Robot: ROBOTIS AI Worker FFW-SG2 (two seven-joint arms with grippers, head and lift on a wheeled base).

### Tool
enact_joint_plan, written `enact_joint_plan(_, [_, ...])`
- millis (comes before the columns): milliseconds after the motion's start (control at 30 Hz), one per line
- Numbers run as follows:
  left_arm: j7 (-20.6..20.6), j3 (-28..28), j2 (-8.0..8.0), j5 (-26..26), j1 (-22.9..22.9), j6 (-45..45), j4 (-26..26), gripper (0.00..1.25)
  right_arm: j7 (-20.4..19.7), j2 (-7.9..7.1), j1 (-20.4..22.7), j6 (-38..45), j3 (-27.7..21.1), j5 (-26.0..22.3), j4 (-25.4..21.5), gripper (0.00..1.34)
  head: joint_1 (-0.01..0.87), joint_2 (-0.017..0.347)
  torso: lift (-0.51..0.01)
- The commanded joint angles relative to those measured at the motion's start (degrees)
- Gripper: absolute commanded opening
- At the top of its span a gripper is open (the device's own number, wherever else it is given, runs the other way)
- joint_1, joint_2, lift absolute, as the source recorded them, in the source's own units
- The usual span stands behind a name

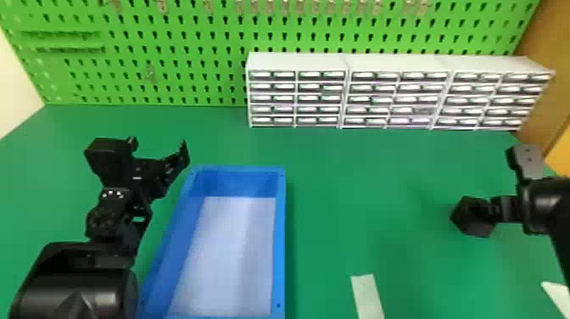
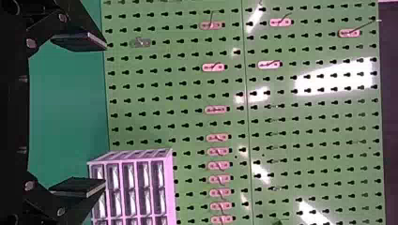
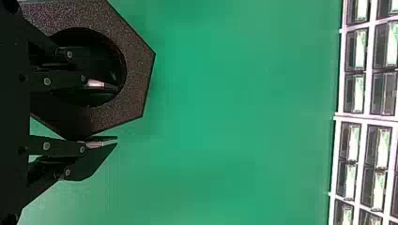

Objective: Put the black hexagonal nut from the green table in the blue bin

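Near the right edge of the surface (image 1: pixel 394 191), the right tool (image 3: pixel 117 114) is clenched on one wall of the black hexagonal nut (image 3: pixel 137 89), with one finger inside the bore and the other outside. Whether the underside clears the surface cannot be told.

Maintain even pressure on the wall; an off-centre hold like this could let the nut swing or rotate. Raise it enough to pass the near right wall of the blue bin (image 1: pixel 280 246), then traverse left. Align the whole nut over the bin floor, lower it, and spread the fingers. Withdraw along the bore so that the inner finger does not snag.

The bore opens toward the wrist camera, its axis roughly upward; one corner points toward the left edge. Across its hexagonal face, no direction is clearly longest.

Beside the bin's far left corner, the left tool (image 2: pixel 105 114) is released, fingers wide apart. Route clear of it.
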Motion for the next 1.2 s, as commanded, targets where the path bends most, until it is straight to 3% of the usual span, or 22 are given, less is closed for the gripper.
enact_joint_plan(0, [0.0, 0.0, 0.00, -0.2, 0.0, 0.0, -0.1, 1.01, 0.5, 0.00, -0.2, 1.4, 0.5, 0.1, -0.4, 0.26, 0.686, 0.052, -0.097])
enact_joint_plan(133, [0.0, 0.0, 0.00, -0.2, 0.0, 0.0, -0.1, 1.01, 3.3, 0.00, -0.4, 3.7, 1.0, 0.6, -2.7, 0.26, 0.686, 0.052, -0.097])
enact_joint_plan(300, [0.0, 0.1, 0.00, -0.3, 0.0, 0.0, -0.2, 1.01, 6.4, 0.18, -0.2, 9.7, 2.9, 4.0, -10.9, 0.26, 0.686, 0.052, -0.097])
enact_joint_plan(533, [0.0, 0.2, 0.00, -0.3, 0.0, 0.0, -0.2, 1.01, 9.5, 0.00, -0.5, 14.8, 6.3, 5.3, -19.5, 0.26, 0.686, 0.052, -0.097])
enact_joint_plan(833, [0.0, 0.3, 0.00, -0.2, 0.1, 0.0, -0.3, 1.01, 18.7, -0.17, -1.4, 19.7, 10.9, 12.5, -27.9, 0.26, 0.686, 0.052, -0.097])
enact_joint_plan(1167, [0.0, 0.4, 0.00, -0.2, 0.2, 0.1, -0.3, 1.00, 23.2, 0.62, -1.4, 21.6, 14.1, 13.0, -36.3, 0.26, 0.686, 0.052, -0.097])
